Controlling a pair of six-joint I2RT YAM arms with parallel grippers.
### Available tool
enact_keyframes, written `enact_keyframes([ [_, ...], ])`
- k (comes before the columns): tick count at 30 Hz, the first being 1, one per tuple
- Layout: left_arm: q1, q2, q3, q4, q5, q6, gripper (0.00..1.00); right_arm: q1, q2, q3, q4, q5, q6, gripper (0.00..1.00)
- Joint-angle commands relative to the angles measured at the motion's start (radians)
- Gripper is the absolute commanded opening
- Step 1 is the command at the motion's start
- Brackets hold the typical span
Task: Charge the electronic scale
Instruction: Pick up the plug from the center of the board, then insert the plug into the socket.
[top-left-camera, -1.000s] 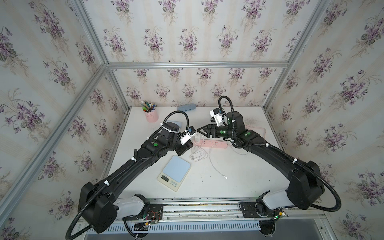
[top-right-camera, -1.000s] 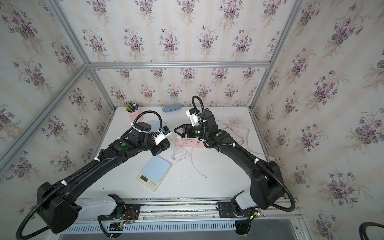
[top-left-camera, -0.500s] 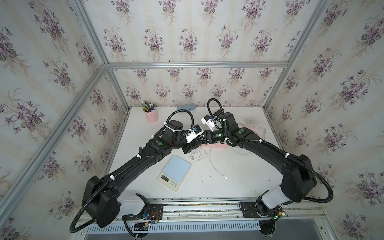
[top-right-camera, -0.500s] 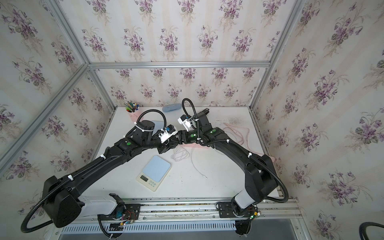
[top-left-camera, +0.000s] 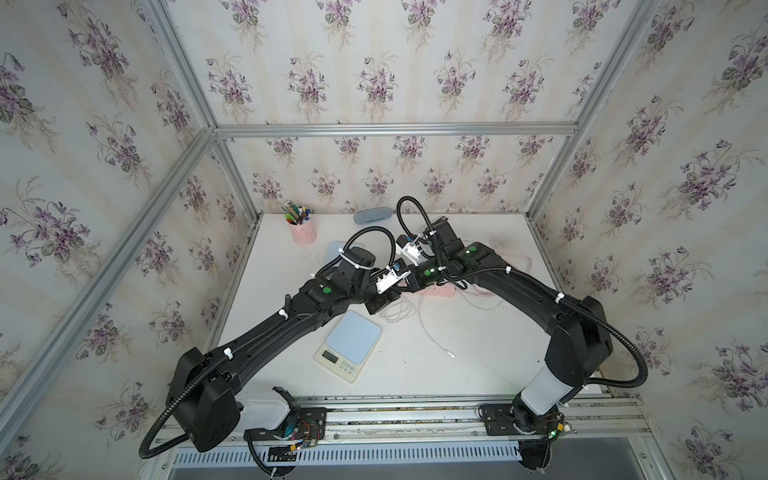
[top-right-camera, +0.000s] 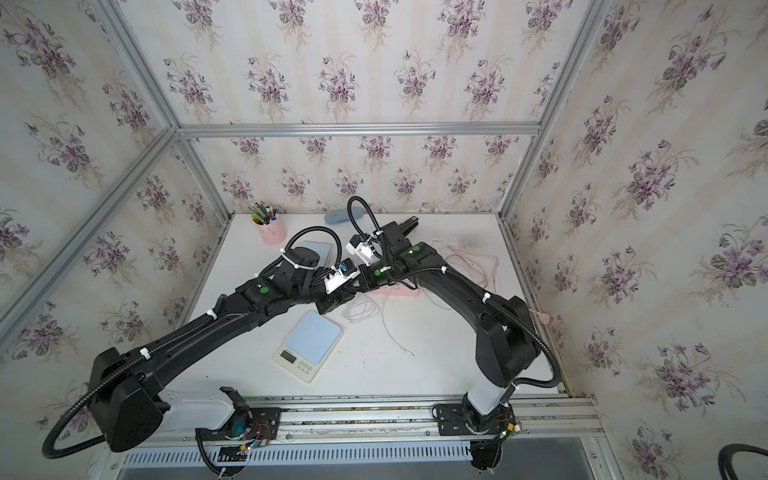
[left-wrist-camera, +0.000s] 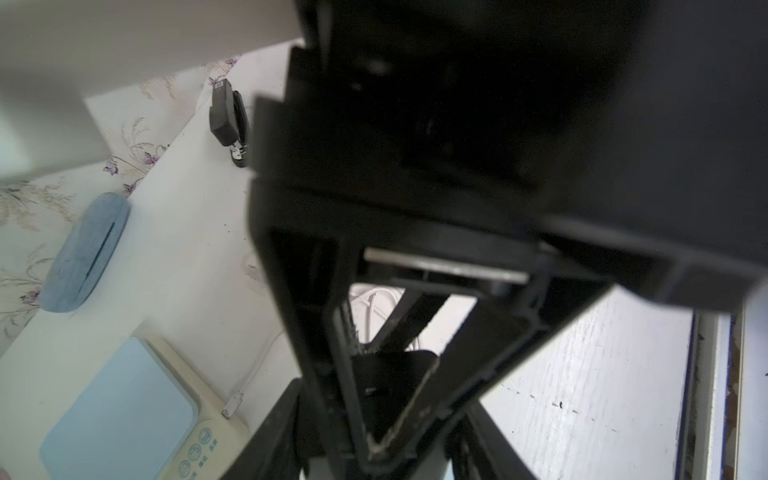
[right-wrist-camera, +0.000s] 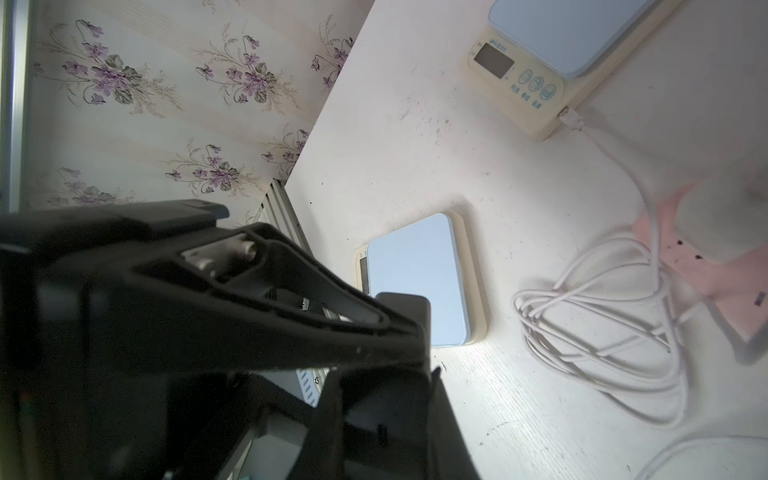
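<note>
Both arms met over the middle of the table (top-left-camera: 490, 357), wrists almost touching. The right gripper (right-wrist-camera: 426, 353) pointed across at the left gripper (top-left-camera: 379, 304) – its fingertips sat close together, only a narrow gap, with a black block (right-wrist-camera: 404, 309) right at the tips. Couldn't tell whether it clamped that block or only sat beside it. The left gripper was mostly hidden in both top views and blocked in its own wrist view (how wide it stood couldn't be made out).

The electronic scale (top-left-camera: 351, 344) lay flat on the table in front of the left gripper, blue platform up, display and buttons toward the front edge. The white cable (top-left-camera: 397, 309) lay coiled just beside the scale's far corner – one plug (right-wrist-camera: 571, 117) touched the second scale's side edge, seated or not unclear. Its loose end (top-left-camera: 451, 355) lay on bare table, apart from the scale. The pink power strip (top-left-camera: 440, 291) lay under the right arm, beside the coil. A second scale (right-wrist-camera: 419, 282) sat behind the left arm. A pen cup (top-left-camera: 302, 232) and a blue case (top-left-camera: 372, 216) stood near the back wall.
</note>
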Motion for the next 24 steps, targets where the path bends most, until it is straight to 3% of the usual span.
enact_keyframes([
  [1,0.003,-0.014,0.002,0.112,-0.056,-0.043,0.52,0.002,0.021,0.037,-0.104,0.094,-0.169,0.0],
  [3,0.003,-0.021,-0.002,0.112,-0.065,-0.054,0.65,-0.002,0.028,0.066,-0.106,0.123,-0.185,0.0],
  [5,0.004,-0.028,-0.009,0.121,-0.086,-0.06,0.99,-0.01,0.018,0.079,-0.101,0.169,-0.198,0.0],
  [10,0.01,-0.034,-0.011,0.142,-0.122,-0.118,0.99,-0.079,-0.046,0.097,-0.121,0.316,-0.299,0.0],
  [14,0.019,-0.046,-0.028,0.176,-0.073,-0.189,1.0,-0.082,-0.119,0.027,-0.073,0.434,-0.528,0.0],
  [20,0.065,-0.004,-0.009,0.166,-0.187,-0.483,0.99,-0.128,-0.077,0.058,-0.1,0.483,-0.789,0.0],
  [24,0.129,0.058,0.067,0.024,-0.052,-0.513,1.0,-0.154,0.014,0.129,-0.1,0.501,-0.852,0.0],
])
